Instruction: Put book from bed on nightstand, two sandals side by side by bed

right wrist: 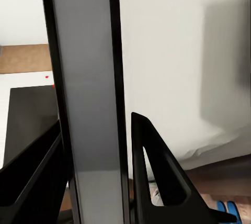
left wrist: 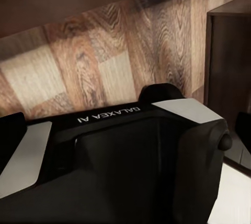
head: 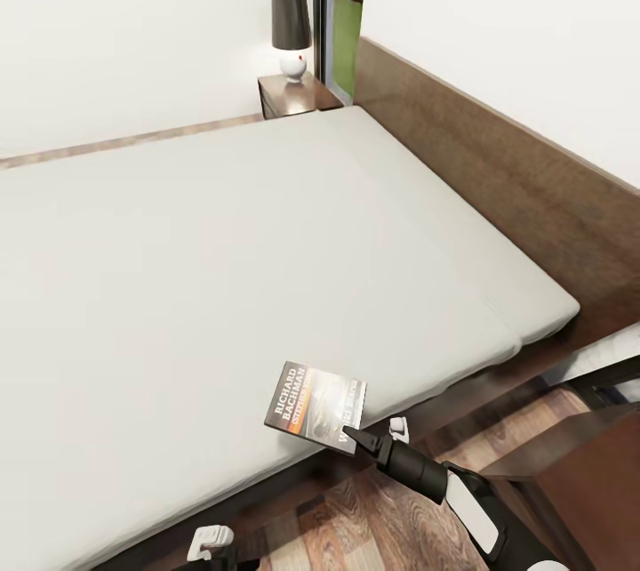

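Dark-covered book (head: 316,405) held in right gripper (head: 353,438), spine toward the bed's near side.

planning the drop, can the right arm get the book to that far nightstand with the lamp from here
Probably not. The right gripper holds the book at the bed's near edge, and the nightstand stands beyond the whole mattress, by the headboard.

Look to the lamp (head: 291,33) first: it has a dark shade on a round white base with a small red dot. Just beside it, toward the headboard side, you have a tall dark-framed window (head: 340,2) showing slatted brown and green outside. Behind the lamp runs a plain white wall (head: 133,20). Well apart from the lamp, nearest you, a dark brown cabinet (head: 582,473) stands on the plank floor.
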### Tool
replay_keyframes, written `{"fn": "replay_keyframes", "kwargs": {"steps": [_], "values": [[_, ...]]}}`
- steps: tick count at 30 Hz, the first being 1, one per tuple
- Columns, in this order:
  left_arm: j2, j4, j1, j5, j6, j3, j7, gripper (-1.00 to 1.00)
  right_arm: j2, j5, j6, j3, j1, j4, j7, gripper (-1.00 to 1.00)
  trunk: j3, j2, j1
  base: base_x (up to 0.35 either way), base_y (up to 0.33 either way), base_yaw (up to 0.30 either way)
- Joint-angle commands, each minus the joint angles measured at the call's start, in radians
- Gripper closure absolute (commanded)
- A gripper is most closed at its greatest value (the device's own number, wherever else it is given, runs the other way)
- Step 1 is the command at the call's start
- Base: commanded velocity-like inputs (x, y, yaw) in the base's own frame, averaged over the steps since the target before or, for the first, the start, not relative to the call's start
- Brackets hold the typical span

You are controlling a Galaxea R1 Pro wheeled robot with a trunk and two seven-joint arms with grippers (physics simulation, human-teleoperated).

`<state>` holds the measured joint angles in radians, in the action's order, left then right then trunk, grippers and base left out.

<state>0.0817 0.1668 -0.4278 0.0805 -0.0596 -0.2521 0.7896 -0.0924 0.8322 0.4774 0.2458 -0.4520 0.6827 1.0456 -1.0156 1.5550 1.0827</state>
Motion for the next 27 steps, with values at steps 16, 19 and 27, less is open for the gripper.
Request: {"fn": "replay_keyframes", "kwargs": {"steps": [16, 19, 27], "values": [[0.000, 0.001, 0.000, 0.008, -0.006, -0.009, 0.005, -1.00, -0.001, 0.010, 0.008, 0.004, -0.001, 0.000, -0.001, 1.00, 0.050, -0.112, -0.061, 0.000, 0.000, 0.000], [0.000, 0.001, 0.000, 0.008, -0.006, -0.009, 0.005, -1.00, -0.001, 0.010, 0.009, 0.004, -0.001, 0.000, -0.001, 1.00, 0.059, -0.133, -0.073, 0.000, 0.000, 0.000], [0.000, 0.001, 0.000, 0.008, -0.006, -0.009, 0.005, -1.00, -0.001, 0.010, 0.009, 0.004, -0.001, 0.000, -0.001, 1.00, 0.084, -0.189, -0.104, 0.000, 0.000, 0.000]]}}
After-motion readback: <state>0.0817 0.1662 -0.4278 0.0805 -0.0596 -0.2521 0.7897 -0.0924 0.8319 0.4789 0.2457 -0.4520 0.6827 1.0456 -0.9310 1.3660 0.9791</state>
